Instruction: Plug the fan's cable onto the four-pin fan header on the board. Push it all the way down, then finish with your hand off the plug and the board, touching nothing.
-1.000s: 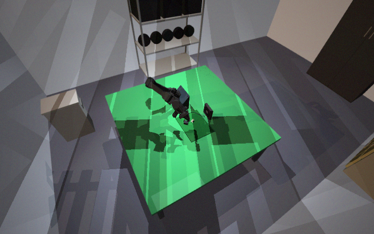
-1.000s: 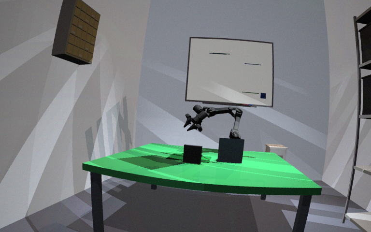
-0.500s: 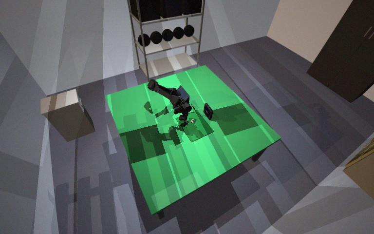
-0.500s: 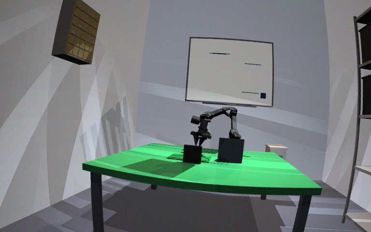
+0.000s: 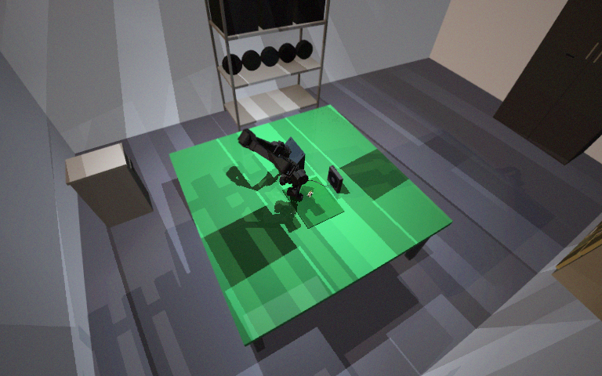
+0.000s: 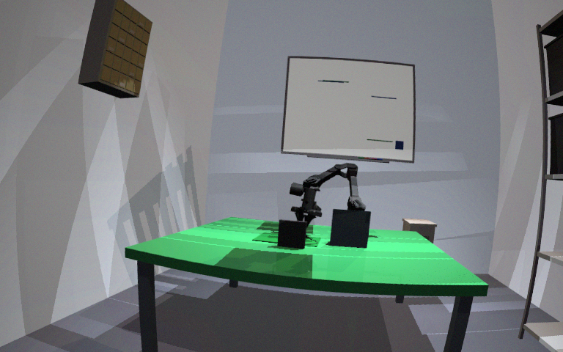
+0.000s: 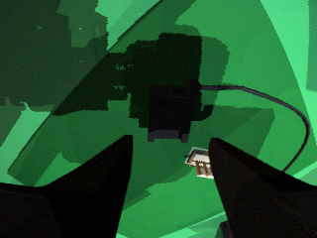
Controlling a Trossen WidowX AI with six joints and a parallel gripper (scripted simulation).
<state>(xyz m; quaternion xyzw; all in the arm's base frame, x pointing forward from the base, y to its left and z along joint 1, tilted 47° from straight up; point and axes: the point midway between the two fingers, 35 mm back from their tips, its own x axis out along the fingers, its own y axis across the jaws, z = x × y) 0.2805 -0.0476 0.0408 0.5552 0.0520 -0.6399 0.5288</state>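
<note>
Plug (image 7: 170, 111) flat-ish, cable (image 7: 243, 89) end pointing away f/ tool (image 7: 170, 143), prob.

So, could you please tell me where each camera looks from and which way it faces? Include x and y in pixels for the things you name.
Top: high above the green table (image 5: 368, 261) (image 6: 398, 269), facing steeply down; the whole arm shows.
Exterior: beyond a table edge, roughly level, facing the whiteboard (image 6: 348, 108); arm partly hidden behind a dark panel (image 5: 296, 150) (image 6: 350, 228).
Wrist: on the arm, facing past both fingers towards plug (image 7: 169, 111) and header (image 7: 200, 164).
Top and exterior share table, arm and panel.
</note>
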